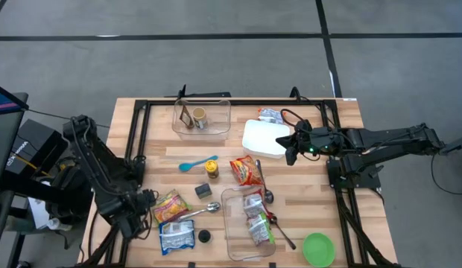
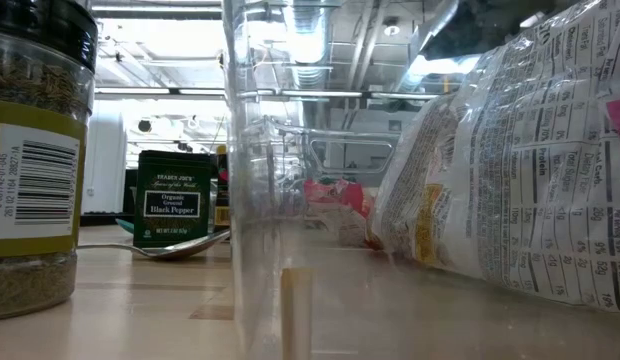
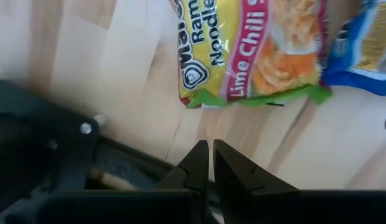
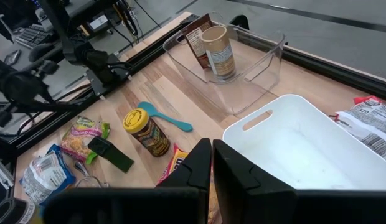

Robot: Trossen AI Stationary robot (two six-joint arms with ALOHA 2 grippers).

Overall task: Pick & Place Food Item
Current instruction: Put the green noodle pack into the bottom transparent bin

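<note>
The left gripper [image 3: 210, 163] has its jaws pressed together on nothing, low over the bench [image 1: 160, 126] near the black frame rail [image 1: 134, 134] at its left edge. Just beyond its tips lies the yellow ramen packet [image 3: 252, 46], flat on the pale wood planks.

The right gripper [image 4: 211, 163] also has its jaws pressed together and empty, hovering just by the white bin [image 1: 264, 138], on its right-hand side. Past the white bin from there stand a clear tub [image 4: 230, 62] holding a brown jar [image 4: 219, 52], a blue spoon [image 4: 165, 116] and a yellow-lidded jar [image 4: 145, 131].

Nearer the front edge than the white bin, 1 clear container [image 1: 247, 223] holds snack bags, with a green bowl [image 1: 318, 249] beside it.

Around the bench is grey floor crossed by dark lines. The low view shows a spice jar [image 2: 35, 150], a black pepper tin [image 2: 175, 198] and bright ceiling lights behind.
</note>
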